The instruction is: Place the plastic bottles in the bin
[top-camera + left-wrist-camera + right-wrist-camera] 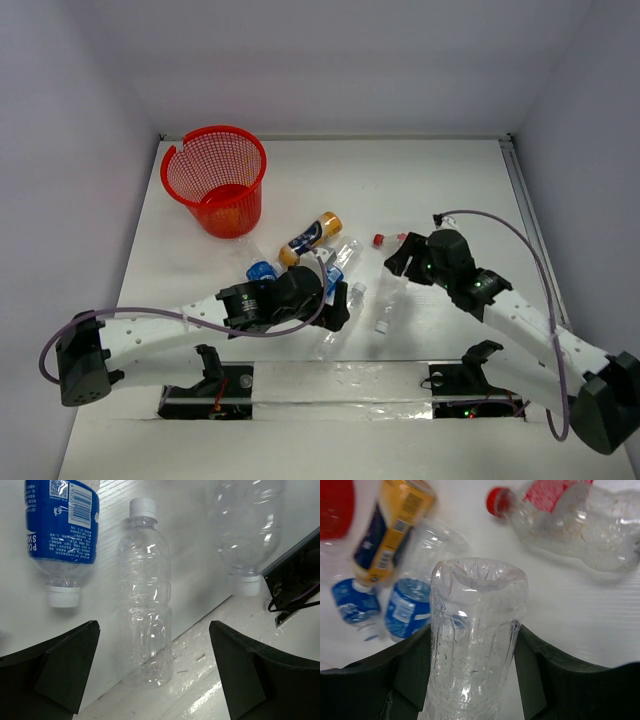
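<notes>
Nothing shows in the round red mesh bin [250, 190] yet — the right gripper [472, 650] squeezes a clear plastic bottle [477, 595], the left gripper [152, 630] hangs open over a white-capped bottle [145, 580].

Table [450, 180]: white, flat, ridged surface.
Back wall [340, 60]: plain pale grey, rising from the table's far edge.
Side walls [60, 200]: same pale grey, flanking the table.
Rail [525, 200]: thin metal strip along the table's right edge.
Glossy strip [340, 385]: shiny band across the table's near edge.

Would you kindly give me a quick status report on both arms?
Left gripper jaws open, straddling a white-capped bottle. Right gripper shut on a clear bottle. Bin far left, nothing seen inside.
</notes>
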`<state>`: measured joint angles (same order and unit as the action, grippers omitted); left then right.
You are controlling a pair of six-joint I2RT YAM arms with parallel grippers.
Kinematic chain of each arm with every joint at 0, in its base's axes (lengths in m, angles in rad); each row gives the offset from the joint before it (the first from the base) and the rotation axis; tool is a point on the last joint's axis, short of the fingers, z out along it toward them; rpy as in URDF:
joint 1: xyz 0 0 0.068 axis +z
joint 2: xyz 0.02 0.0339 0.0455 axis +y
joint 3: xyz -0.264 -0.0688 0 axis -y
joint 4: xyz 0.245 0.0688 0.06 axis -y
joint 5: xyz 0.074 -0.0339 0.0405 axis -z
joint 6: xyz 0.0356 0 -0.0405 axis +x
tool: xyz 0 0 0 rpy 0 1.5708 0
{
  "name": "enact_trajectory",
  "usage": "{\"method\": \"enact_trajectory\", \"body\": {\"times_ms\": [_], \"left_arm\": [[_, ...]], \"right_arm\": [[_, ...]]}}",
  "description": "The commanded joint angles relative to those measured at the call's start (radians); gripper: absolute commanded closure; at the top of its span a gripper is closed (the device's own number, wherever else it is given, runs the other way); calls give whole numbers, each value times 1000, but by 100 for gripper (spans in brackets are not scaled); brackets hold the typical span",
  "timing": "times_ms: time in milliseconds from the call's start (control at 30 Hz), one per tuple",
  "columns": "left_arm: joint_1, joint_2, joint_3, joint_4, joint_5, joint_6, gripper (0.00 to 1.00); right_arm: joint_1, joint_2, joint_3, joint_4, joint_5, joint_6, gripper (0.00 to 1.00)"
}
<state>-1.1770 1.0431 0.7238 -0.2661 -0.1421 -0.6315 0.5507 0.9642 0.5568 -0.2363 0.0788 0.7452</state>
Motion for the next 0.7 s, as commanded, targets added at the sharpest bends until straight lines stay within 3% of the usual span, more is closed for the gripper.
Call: {"method": "enact_trajectory", "body": {"times_ms": [0, 133, 333, 667], "left_arm": [[-12, 32, -18, 62, -42, -7, 9], [-12, 87, -18, 102, -79, -4, 9], [-12, 133, -24, 175, -102, -8, 9], [-21, 238, -44, 284, -79, 1, 10]], "right_arm": [[9, -138, 149, -112, 73, -9, 47], [9, -174, 299, -198, 154, -67, 47], [9, -93, 556, -180, 286, -164, 47], [9, 178, 894, 11, 225, -172, 47]]}}
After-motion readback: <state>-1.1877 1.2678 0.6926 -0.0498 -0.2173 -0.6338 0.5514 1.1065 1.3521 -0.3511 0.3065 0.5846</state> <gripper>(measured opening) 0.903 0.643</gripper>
